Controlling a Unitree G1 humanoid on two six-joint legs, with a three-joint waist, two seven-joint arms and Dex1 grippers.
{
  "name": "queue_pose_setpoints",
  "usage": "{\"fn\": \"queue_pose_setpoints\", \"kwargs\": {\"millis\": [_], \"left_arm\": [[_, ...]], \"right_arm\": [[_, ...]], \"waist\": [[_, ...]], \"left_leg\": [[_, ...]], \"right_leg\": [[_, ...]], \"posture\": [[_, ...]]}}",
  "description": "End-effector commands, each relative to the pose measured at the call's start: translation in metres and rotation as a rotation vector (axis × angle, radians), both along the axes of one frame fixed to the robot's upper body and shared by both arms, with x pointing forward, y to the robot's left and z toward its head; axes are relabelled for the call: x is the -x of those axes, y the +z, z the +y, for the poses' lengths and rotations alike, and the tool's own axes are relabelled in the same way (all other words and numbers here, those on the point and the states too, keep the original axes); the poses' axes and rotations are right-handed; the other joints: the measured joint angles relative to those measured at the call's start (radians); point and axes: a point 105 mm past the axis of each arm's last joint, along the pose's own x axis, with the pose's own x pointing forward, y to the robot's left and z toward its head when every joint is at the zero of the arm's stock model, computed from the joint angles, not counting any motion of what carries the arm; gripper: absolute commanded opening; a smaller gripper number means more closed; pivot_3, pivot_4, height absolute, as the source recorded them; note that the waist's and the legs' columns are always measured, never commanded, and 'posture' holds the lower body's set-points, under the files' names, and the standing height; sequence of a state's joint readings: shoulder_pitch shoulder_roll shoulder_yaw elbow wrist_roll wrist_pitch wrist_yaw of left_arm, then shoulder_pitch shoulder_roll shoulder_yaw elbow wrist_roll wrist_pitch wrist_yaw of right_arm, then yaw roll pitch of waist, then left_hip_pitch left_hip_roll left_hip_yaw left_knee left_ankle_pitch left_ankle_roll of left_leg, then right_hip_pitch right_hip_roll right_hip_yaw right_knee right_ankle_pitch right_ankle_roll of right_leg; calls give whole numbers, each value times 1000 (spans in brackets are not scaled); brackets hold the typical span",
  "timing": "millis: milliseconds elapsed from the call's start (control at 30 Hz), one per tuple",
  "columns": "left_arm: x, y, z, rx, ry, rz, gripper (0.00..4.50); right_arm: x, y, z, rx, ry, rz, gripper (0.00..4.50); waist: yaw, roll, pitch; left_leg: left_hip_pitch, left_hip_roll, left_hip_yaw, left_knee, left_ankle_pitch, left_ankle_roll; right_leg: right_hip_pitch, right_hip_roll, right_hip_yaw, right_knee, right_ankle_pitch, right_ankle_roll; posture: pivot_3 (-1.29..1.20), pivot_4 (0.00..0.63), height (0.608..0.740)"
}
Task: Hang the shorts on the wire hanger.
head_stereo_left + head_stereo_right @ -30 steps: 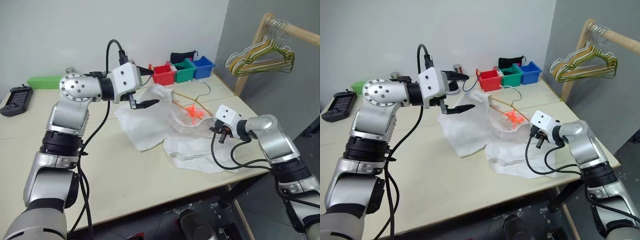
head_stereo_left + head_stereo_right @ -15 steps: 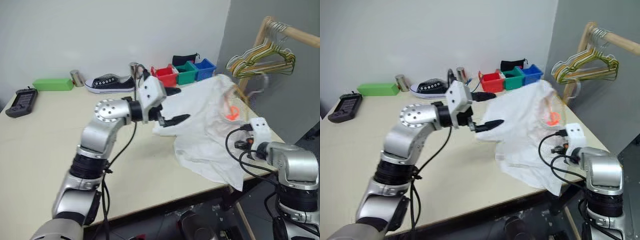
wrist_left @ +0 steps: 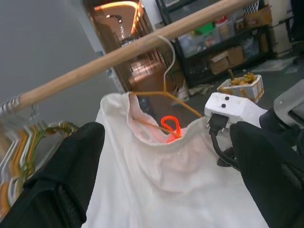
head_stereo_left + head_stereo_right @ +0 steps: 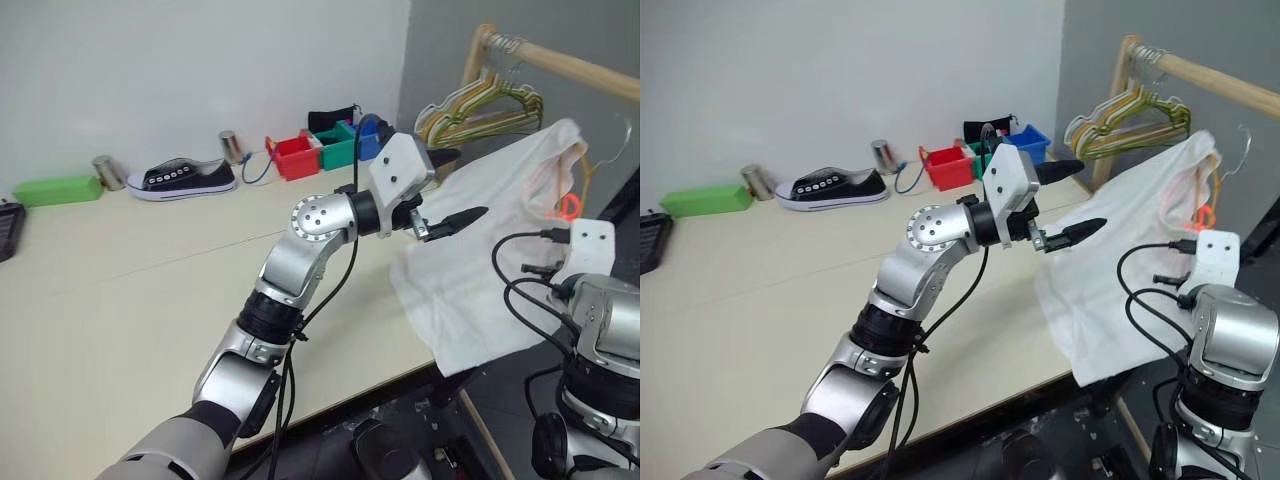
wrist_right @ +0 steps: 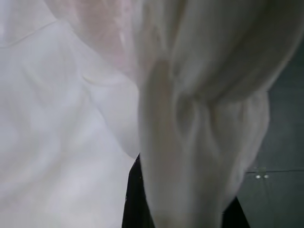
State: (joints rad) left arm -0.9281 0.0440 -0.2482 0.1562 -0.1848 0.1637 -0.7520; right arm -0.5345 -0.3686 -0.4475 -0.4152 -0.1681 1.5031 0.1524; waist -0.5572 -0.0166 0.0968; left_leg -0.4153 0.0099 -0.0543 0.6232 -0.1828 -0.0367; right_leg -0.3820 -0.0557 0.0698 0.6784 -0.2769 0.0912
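On the pale table (image 4: 120, 300), a black-and-white sneaker (image 4: 181, 176) sits at the far left and red, green and blue bins (image 4: 296, 156) stand further right. The left gripper (image 4: 452, 190) hovers over the table's right edge with its black fingers spread wide and empty, pointing at the large white thin-fabric shorts (image 4: 490, 270). These hang off the table's right edge on the thin tan-gold wire hanger (image 3: 164, 88), and the right gripper (image 5: 180, 209) is clamped on a fold of them
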Motion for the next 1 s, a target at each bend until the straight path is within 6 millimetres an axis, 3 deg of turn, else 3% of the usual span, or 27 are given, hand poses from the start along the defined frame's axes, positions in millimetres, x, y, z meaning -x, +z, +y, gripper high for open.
{"fn": "queue_pose_setpoints", "kwargs": {"millis": [33,300,400,767,967,1000], "left_arm": [[0,27,-3,82,13,-68,4469],[-2,37,-8,117,26,-84,4469],[-1,36,-9,118,27,-83,4469],[1,35,-8,120,44,-77,4469],[2,35,-6,118,49,-81,4469],[2,35,-6,117,50,-82,4489]], "right_arm": [[-3,28,-19,61,-120,-119,0],[-12,37,-41,-45,-237,-178,0],[-17,39,-44,-92,-239,-185,0],[-22,19,-52,-322,-286,-145,0],[-21,17,-50,-319,-282,-132,0],[-21,18,-50,-307,-280,-134,266]], "waist": [[-17,0,0],[-50,0,0],[-51,-1,1],[-49,-1,1],[-47,-1,1],[-47,-1,1]], "left_leg": [[0,0,0,0,0,0],[4,0,1,-2,-1,2],[12,0,2,-8,-1,2],[17,-1,3,-14,-1,2],[17,-1,3,-14,-1,2],[17,-1,2,-14,-1,2]], "right_leg": [[0,0,0,0,0,0],[3,0,0,-1,-2,0],[10,0,1,-4,-3,-2],[14,-1,2,-8,-4,-3],[15,0,1,-10,-4,-3],[16,0,1,-11,-4,-3]], "posture": [[-537,31,740],[-520,36,740],[-515,37,740],[-491,34,740],[-491,28,740],[-491,28,740]]}}
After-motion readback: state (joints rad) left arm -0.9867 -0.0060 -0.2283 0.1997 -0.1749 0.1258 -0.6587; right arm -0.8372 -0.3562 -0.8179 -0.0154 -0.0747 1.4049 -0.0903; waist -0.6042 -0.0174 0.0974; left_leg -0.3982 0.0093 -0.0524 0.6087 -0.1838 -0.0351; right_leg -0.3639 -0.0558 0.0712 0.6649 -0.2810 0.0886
